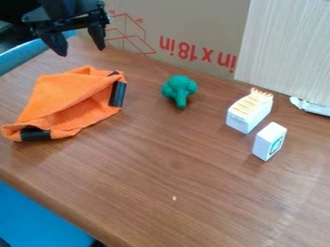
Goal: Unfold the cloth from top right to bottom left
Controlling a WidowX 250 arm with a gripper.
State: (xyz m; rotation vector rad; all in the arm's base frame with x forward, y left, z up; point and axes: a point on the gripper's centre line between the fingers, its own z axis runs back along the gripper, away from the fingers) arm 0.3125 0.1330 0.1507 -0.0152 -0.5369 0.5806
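Cloth (64, 94) on L of counter (174, 178), broccoli (180, 89) mid, block (249, 113) R w/ 2nd block (266, 140) just before; cardboard (206, 21) behind.

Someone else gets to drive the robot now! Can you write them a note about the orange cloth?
Gripper: the black two-finger gripper is open, nothing between its fingers, at the top left near the cloth's far edge.
Cloth: the orange fabric cloth with black strips lies rumpled and folded over on the left of the brown wooden table.
Done: the cloth is not spread flat.
Left: grip its top right, unfold toward the bottom left, let go.
Nearby: the green toy broccoli, right of the cloth.
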